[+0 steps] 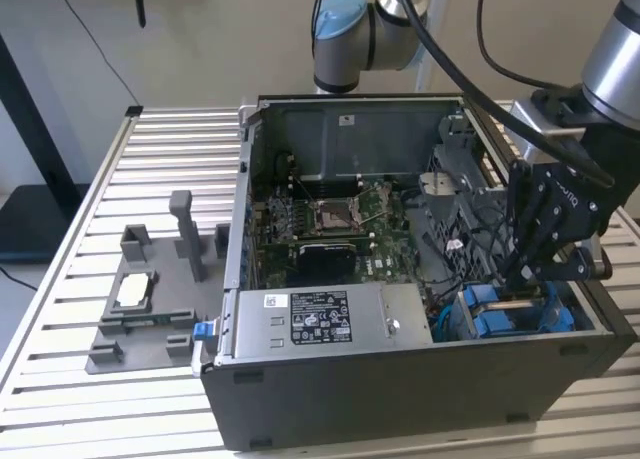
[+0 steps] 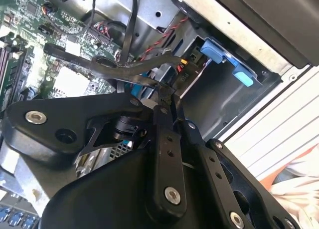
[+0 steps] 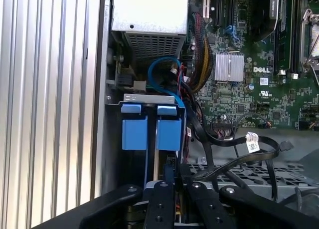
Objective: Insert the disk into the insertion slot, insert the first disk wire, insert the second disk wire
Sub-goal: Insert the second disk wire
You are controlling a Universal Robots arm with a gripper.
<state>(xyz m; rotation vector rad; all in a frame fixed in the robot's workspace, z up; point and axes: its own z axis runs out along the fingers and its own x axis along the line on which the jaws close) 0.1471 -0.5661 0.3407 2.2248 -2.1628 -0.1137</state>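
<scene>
The matt black, smooth-faced gripper carries bright metal screw heads on its links. Just below it sit glossy blue plastic carrier tabs of the disk. Beside them stands a silver sheet-metal box with a white paper sticker, its finish dull. Farther off, the ribbed aluminium table looks satin and pale.

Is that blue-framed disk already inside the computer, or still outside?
Inside. The disk, blue carrier tabs up, sits in the insertion slot at the case's corner, below the gripper.
</scene>
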